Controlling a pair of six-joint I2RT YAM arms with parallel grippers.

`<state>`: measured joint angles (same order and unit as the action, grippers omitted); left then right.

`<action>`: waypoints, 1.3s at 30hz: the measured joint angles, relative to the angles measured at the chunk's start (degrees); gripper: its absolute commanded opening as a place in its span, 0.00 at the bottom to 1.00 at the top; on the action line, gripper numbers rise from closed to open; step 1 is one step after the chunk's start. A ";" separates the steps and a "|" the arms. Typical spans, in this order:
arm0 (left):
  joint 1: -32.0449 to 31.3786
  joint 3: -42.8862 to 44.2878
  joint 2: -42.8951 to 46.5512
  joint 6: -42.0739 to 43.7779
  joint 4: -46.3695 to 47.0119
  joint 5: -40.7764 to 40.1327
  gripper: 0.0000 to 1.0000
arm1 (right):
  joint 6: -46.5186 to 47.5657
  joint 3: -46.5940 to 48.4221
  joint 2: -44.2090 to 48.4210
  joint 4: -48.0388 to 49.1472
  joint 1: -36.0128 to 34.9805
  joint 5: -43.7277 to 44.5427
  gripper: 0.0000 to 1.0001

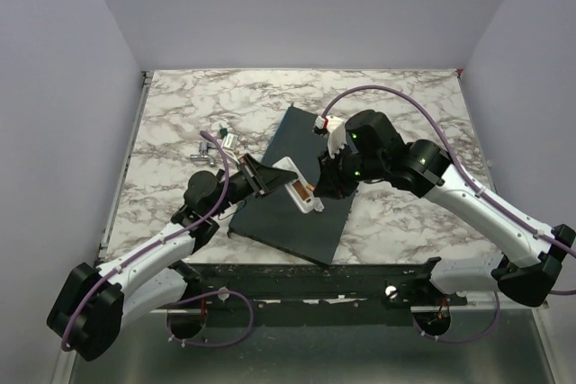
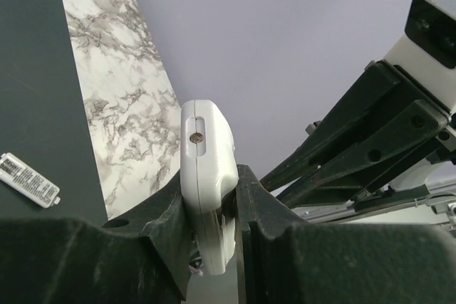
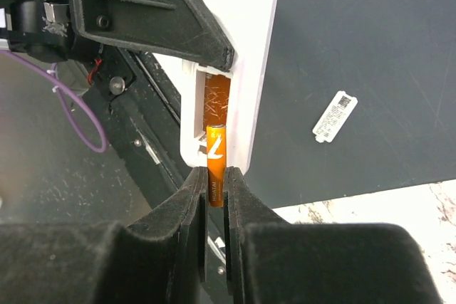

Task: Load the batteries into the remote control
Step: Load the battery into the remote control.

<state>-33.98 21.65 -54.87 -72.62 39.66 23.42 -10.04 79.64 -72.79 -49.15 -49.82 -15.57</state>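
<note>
My left gripper is shut on the white remote control and holds it above the dark slab with its open battery bay facing up. In the left wrist view the remote stands edge-on between the gripper jaws. My right gripper is shut on an orange battery, whose far end sits in the near end of the remote's bay. The bare copper-brown floor shows deeper in the bay. From above, my right gripper is at the remote's near end.
The large dark grey slab lies on the marble table under both grippers. A small white printed strip lies on the slab and also shows in the left wrist view. Small loose items sit left of the slab.
</note>
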 measured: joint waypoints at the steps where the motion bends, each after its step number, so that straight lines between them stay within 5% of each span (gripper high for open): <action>1: -0.04 -0.09 0.00 -0.11 0.33 -0.37 0.00 | -0.15 0.00 0.00 0.02 0.00 -0.13 0.01; 24: -1.79 -4.87 -3.21 -2.47 16.44 -6.49 0.00 | -7.08 3.82 -3.89 0.94 0.00 0.04 0.01; 39: -2.05 -5.03 -0.63 -1.79 13.33 -9.44 0.00 | -8.00 5.81 -7.26 -0.26 -0.28 1.38 0.01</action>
<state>-36.03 16.62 -55.51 -74.41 52.99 13.98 -18.04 85.45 -80.05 -49.41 -50.11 -14.20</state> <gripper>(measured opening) 0.250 0.165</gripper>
